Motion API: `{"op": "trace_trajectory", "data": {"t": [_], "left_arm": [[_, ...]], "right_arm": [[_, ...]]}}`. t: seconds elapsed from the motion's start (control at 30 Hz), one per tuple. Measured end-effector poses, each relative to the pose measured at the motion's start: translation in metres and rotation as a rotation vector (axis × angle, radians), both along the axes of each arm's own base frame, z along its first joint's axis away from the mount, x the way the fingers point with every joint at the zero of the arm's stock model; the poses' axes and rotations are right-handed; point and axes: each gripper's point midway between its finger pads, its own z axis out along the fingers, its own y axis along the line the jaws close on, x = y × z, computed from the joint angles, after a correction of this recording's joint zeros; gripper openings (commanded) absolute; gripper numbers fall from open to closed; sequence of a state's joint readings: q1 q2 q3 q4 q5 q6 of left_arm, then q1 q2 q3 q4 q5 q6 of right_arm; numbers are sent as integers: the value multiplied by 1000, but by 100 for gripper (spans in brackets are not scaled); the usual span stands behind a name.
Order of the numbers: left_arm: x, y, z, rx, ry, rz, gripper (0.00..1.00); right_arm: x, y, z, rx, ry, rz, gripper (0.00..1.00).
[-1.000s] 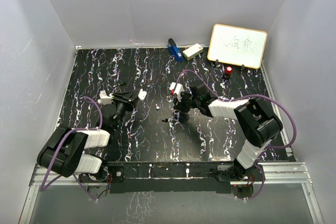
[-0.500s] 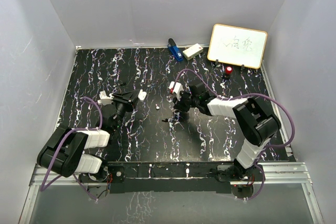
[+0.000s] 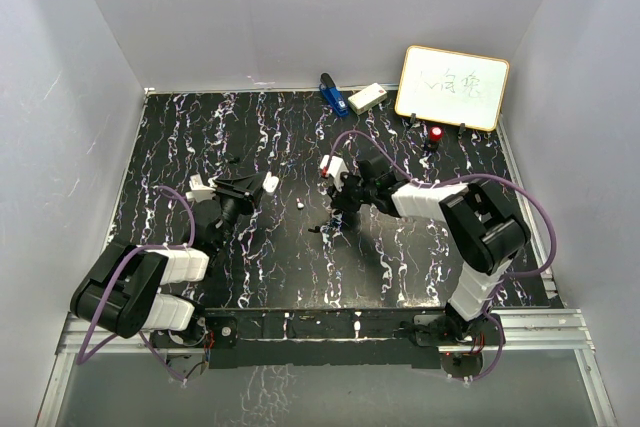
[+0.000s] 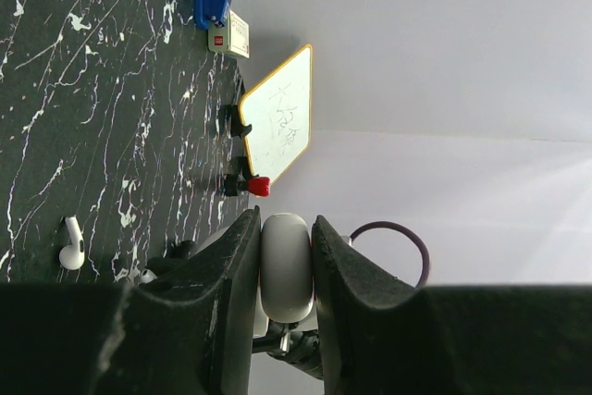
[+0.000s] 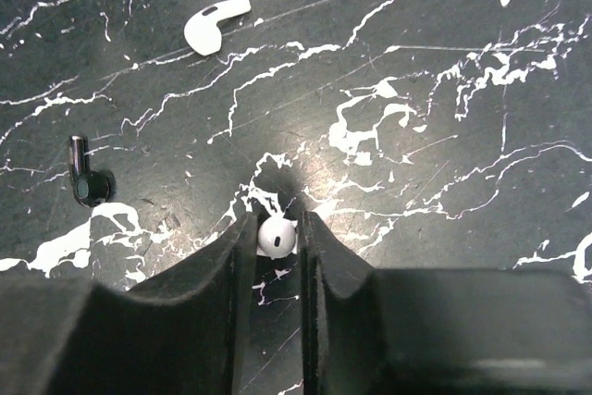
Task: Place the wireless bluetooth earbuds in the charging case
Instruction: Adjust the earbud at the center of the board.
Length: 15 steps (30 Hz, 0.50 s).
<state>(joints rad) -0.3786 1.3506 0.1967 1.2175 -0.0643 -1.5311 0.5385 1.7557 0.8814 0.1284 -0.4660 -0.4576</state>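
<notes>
My left gripper [image 4: 286,228] is shut on the round white charging case [image 4: 286,267], held edge-on above the table; the top view shows the charging case [image 3: 270,182] at the left arm's tip. My right gripper [image 5: 277,228] points down at the black table, its jaws closed round a small white earbud [image 5: 277,237] with only a sliver of gap on the right side. In the top view the right gripper [image 3: 333,217] sits mid-table. A second white earbud [image 5: 215,24] lies loose on the table; it is the earbud [image 3: 300,206] between the arms, and the earbud [image 4: 71,245] low on the left.
A small dark L-shaped piece [image 5: 83,173] lies left of the right fingers. At the back stand a whiteboard [image 3: 452,87], a black knob with a red top [image 3: 437,133], a blue object [image 3: 330,94] and a cream box [image 3: 367,98].
The right wrist has shifted slightly to the left and towards the back. The left arm has stayed still with the case.
</notes>
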Motion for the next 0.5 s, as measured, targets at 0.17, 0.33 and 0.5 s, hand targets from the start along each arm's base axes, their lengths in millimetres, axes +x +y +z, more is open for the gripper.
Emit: {"op": "trace_trajectory", "data": {"t": [0.17,0.33,0.5], "left_arm": [[-1,1,2,0,-2,4,0],[-1,1,3,-1,-5,5,0],[-1,1,3,-1,-4,5,0]], "right_arm": [[-3,-3,-9,-24,22,-3,40],[-2,-5,-9,-25,32,-21,50],[0,-2,7,20,35,-61,59]]}}
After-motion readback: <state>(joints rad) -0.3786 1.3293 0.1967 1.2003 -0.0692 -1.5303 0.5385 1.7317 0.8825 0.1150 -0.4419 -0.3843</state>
